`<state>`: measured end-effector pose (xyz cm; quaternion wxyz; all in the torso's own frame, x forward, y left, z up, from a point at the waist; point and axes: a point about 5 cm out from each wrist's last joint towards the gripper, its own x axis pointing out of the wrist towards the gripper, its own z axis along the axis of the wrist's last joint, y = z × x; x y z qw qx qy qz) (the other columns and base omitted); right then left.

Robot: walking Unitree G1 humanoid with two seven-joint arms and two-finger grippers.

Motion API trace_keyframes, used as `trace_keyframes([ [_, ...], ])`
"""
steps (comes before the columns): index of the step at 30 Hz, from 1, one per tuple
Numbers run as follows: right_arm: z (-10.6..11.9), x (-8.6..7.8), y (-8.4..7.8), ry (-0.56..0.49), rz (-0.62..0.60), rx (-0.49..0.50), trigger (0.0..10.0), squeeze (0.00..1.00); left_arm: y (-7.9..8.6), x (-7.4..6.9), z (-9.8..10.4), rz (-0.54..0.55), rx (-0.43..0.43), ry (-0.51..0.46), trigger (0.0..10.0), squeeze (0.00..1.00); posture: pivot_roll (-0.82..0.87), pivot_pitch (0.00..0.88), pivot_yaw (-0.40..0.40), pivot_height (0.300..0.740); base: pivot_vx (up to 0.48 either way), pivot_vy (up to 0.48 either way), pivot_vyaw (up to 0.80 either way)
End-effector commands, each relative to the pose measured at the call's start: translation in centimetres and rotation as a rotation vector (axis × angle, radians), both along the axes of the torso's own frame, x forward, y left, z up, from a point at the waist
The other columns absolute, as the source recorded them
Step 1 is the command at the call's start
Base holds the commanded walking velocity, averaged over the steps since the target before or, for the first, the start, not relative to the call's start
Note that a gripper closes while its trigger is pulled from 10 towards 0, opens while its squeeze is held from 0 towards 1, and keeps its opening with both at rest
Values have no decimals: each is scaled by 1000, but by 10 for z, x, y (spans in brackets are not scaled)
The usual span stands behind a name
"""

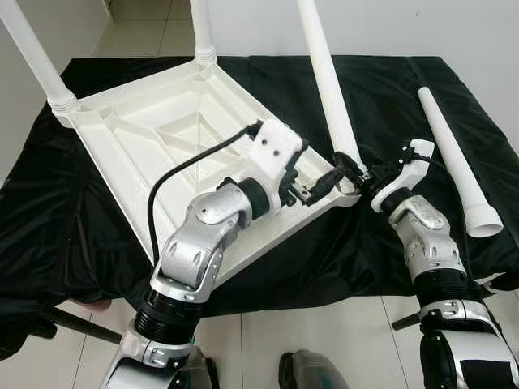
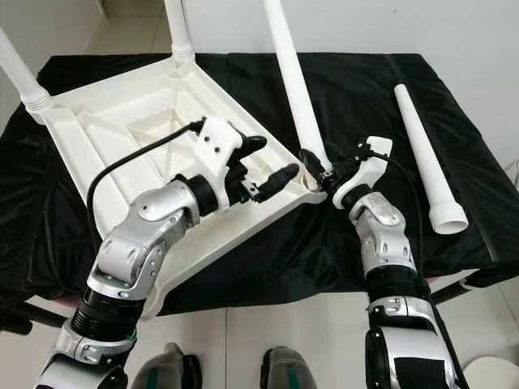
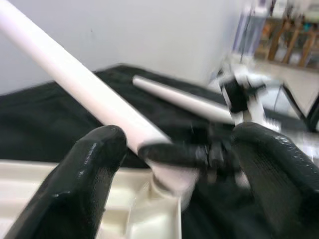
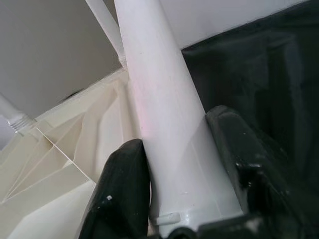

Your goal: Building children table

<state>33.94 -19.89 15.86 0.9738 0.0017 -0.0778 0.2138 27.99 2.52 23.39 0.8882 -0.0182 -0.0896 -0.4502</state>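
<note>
Lying upside down on a desk draped in soft black cloth: a white plastic table top, square, with raised ribs crossing its underside. Standing up from its far corners: two smooth round white legs, each ending in a ridged screw collar.

Rising from the near corner, right between the two sets of fingers: a third leg, long, smooth and getting thinner toward the top. Pinching its thick bottom end from both sides: the right gripper, its rubbery black fingers pressing on the white plastic just above the socket. Looking along those fingers in the right wrist view: the leg filling the gap between them, with the ribbed cream underside just beyond.

Hovering just beside the same corner, over the table top: the left gripper, its fat black fingers spread apart, touching nothing, with the leg's base in the space ahead of them. Looping from its white wrist block back along the silver arm: a black cable.

Lying flat on the cloth, well past the right fingers: a fourth leg, loose, with its wide open end toward the desk's near edge.
</note>
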Motion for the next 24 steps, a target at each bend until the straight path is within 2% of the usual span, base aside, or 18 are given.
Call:
trace_keyframes([
  [1, 10, -2, 2, -70, -4, 11, 10000, 0, 0, 1, 4, -6, -47, 31, 10000, 1000, -193, 56, 6, 740, 0, 0, 0],
  [5, 14, -3, 4, -104, -9, 3, 10000, 0, -2, 3, 9, -94, -95, 67, 10000, 1000, -193, 58, 6, 740, 0, 0, 0],
  [7, 16, -6, 9, -134, 1, -27, 10000, 0, -4, 11, 12, -138, -124, 113, 10000, 1000, -197, 65, 5, 740, 0, 0, 0],
  [12, 15, -9, 14, -148, 21, -56, 10000, 0, -12, 24, 11, -174, -82, 178, 10000, 1000, -199, 72, 10, 740, 0, 0, 0],
  [14, 15, -9, 14, -149, 21, -58, 10000, 0, -12, 25, 11, -178, -81, 185, 10000, 1000, -199, 72, 10, 740, 0, 0, 0],
  [15, 16, -10, 15, -154, 22, -61, 10000, 0, -15, 31, 9, -164, -55, 212, 10000, 1000, -201, 78, 15, 740, 0, 0, 0],
  [16, 16, -10, 15, -154, 22, -61, 10000, 0, -15, 31, 9, -164, -55, 212, 10000, 1000, -201, 78, 15, 740, 0, 0, 0],
  [18, 17, -11, 15, -163, 25, -65, 10000, 0, -19, 44, 6, -117, -16, 254, 10000, 1000, -203, 83, 18, 740, 0, 0, 0],
  [19, 18, -12, 16, -169, 29, -70, 10000, 0, -19, 49, 6, -102, -9, 269, 10000, 773, -204, 86, 20, 740, 0, 0, 0],
  [20, 18, -13, 18, -173, 33, -73, 10000, 0, -19, 53, 7, -87, -10, 282, 10000, 0, -204, 88, 20, 740, 0, 0, 0],
  [24, 17, -16, 21, -179, 46, -74, 10000, 0, -18, 62, 10, -52, -9, 298, 10000, 0, -202, 95, 21, 740, 0, 0, 0],
])
